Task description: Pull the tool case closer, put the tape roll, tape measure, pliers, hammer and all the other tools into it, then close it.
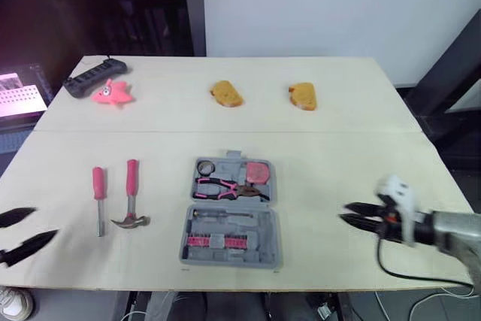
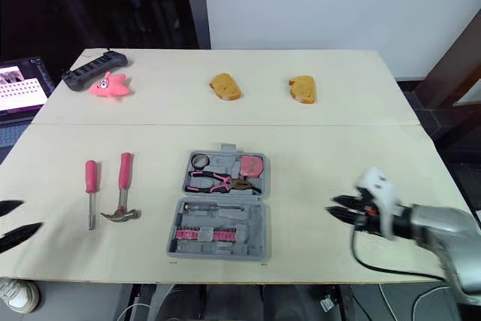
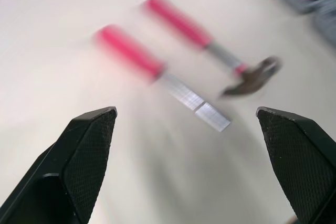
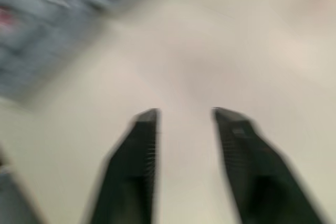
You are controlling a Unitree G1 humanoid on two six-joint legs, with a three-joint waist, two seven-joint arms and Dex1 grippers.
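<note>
Grey plastic tool case point(image 1: 229, 216) lay open flat at ctr of the pale wooden counter point(image 1: 338, 140), near its front edge. Its far half held a small black tape roll point(image 1: 205, 167), a pink tape measure point(image 1: 258, 173) and pink-handled pliers point(image 1: 222, 188). The near half held a row of bits in pink holders point(image 1: 214, 241). Any lettering on case or tools was too small to read. Left of the case, on the bare counter, a pink-handled claw hammer point(image 1: 131, 195) and a pink-handled screwdriver point(image 1: 98, 199) lay side by side, not touching, handles pointing away from the robot. Left gripper point(image 1: 43, 222) hovered at the counter's front-left corner, fingers spread wide w/ nothing btwn them, aimed toward the screwdriver and hammer. Right gripper point(image 1: 344, 212) hung right of the case, well apart from it, fingers parted w/ an empty gap. On the far side were a black power strip point(image 1: 92, 77) just beside a pink plush toy point(image 1: 111, 95), a yellow-brown bread-shaped piece point(image 1: 226, 94) and a second such piece point(image 1: 303, 96). A seam ran across the counter. White wall stood behind. A laptop screen point(image 2: 19, 80) sat at far left, text unreadable.
</note>
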